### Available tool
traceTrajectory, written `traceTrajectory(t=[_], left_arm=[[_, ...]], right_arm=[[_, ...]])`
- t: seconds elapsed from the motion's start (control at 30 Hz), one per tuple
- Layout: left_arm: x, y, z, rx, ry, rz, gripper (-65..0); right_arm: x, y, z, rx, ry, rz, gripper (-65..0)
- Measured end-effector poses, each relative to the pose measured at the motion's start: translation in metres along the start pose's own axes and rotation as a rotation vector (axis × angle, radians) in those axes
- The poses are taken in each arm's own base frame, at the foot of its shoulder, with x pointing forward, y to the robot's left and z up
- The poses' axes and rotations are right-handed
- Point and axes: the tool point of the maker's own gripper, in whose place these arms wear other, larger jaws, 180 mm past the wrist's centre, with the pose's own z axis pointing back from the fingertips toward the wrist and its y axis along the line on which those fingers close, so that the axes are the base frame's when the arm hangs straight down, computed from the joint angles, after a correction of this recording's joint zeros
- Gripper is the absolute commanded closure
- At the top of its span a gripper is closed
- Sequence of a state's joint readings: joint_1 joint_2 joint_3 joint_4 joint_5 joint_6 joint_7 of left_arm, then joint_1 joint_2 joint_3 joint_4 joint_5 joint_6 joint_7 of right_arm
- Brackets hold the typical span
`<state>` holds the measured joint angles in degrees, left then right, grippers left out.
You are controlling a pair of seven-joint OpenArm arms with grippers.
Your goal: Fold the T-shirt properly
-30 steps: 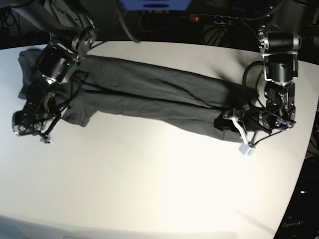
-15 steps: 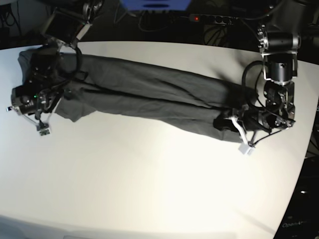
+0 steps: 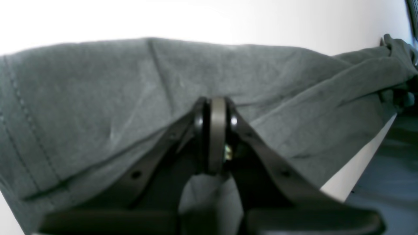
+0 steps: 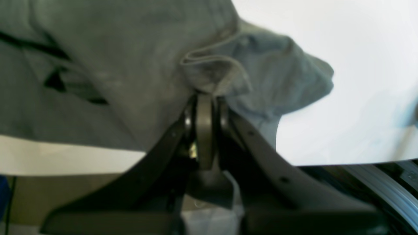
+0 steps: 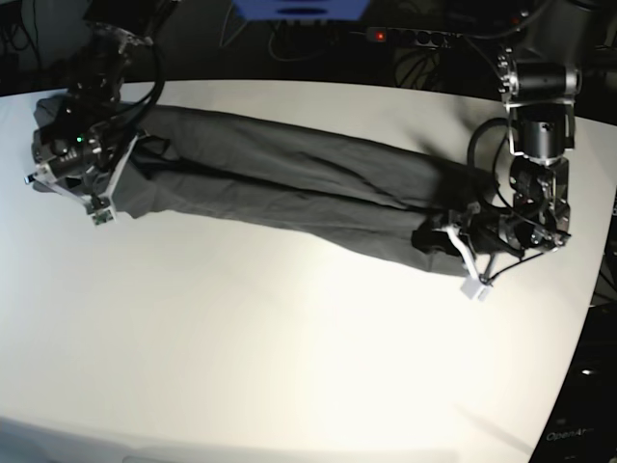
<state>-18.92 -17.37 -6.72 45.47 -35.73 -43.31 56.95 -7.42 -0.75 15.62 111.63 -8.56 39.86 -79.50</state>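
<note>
The dark grey T-shirt (image 5: 289,183) lies stretched in a long, narrow band across the white table (image 5: 289,338), from the far left to the right. At the right end my left gripper (image 5: 436,237) is shut on the fabric; the left wrist view shows its jaws (image 3: 217,109) closed, with the T-shirt (image 3: 98,98) spread beyond them. Over at the left end my right gripper (image 5: 116,178) is shut on a bunched fold. Its jaws (image 4: 205,96) pinch a hemmed edge of the T-shirt (image 4: 107,65) in the right wrist view.
A power strip (image 5: 415,37) and a blue box (image 5: 299,10) sit behind the table's far edge among cables. The table's right edge runs close to my left arm (image 5: 540,125). Bare white tabletop fills the front half.
My right gripper has carried its end of the T-shirt from the front left toward the far left, pulling the band straighter. The left arm has stayed put.
</note>
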Motion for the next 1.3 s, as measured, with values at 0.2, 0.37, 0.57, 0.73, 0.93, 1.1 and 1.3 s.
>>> traceTrajectory(t=[0.2,0.37,0.57,0.73,0.93,1.1,1.3], left_arm=[[0.000,0.001,0.001,0.002,0.000,0.000,-3.9],[0.000,0.003,0.002,0.006,-0.004,-0.001,-3.9],[-0.001,0.003,0.003,0.006,-0.004,0.000,-3.9],[-0.004,0.003,0.003,0.004,-0.016,0.005,-3.9],[-0.006,0.006,0.007,0.003,-0.024,0.006,-3.7],[-0.007,0.006,0.007,0.003,-0.022,0.007,-3.7],[-0.007,0.006,0.006,0.002,-0.020,0.007,-3.7]], right_arm=[[-0.036,0.023,-0.006,0.054,0.073,0.030,-1.9],[-0.059,0.041,-0.009,0.096,0.062,0.051,-1.7],[-0.059,0.048,-0.011,0.113,0.015,0.057,-6.1],[-0.058,0.047,-0.011,0.110,0.011,0.057,-34.1],[-0.049,0.040,-0.015,0.099,0.002,0.054,-53.7],[-0.047,0.030,-0.023,0.094,0.016,0.047,-57.3],[-0.037,-0.006,-0.049,0.110,0.010,-0.075,-57.3]])
